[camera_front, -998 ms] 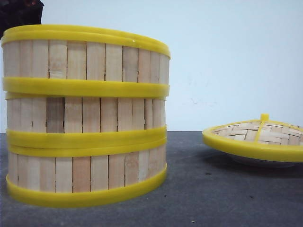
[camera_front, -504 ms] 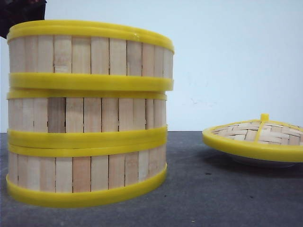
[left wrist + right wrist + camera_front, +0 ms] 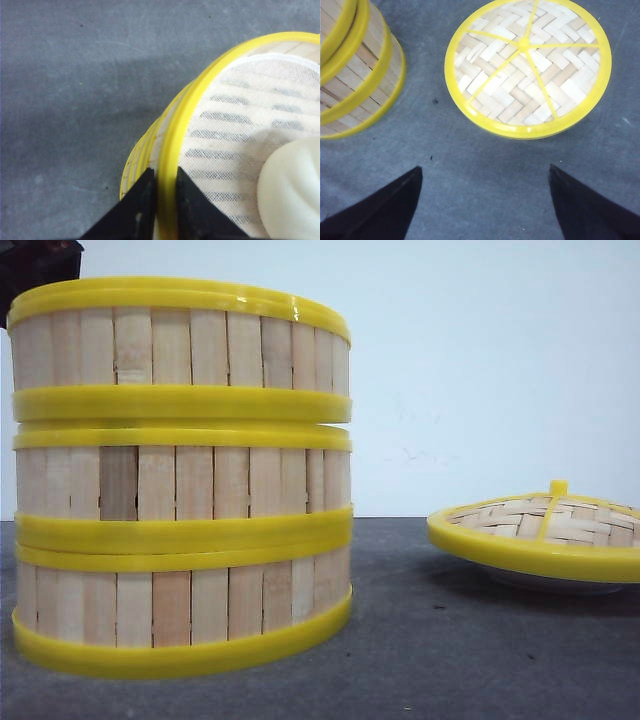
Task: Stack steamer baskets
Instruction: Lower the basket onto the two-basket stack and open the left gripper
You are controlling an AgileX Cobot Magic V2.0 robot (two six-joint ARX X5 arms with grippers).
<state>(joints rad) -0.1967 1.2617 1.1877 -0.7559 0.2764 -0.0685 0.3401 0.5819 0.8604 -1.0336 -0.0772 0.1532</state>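
On the grey worktop [image 3: 480,660], three round steamer baskets of pale wood slats with thick yellow rims [image 3: 182,475] stand stacked at the left, well apart from the domed woven lid with yellow rim [image 3: 545,530]. The left claw [image 3: 161,192] is clamped on the top basket's rim beside a white bun [image 3: 292,192]. The right claw [image 3: 485,200] hangs spread wide above bare worktop.

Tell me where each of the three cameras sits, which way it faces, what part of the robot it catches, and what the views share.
Front: low at table height, facing forward at the stack of steamer baskets and the lid; a dark arm part at the upper left.
Left wrist: above the top basket, looking down; left gripper clamps its rim, a bun inside.
Right wrist: looking down at lid and stack; right gripper open.
Shared: the stack appears in all three.
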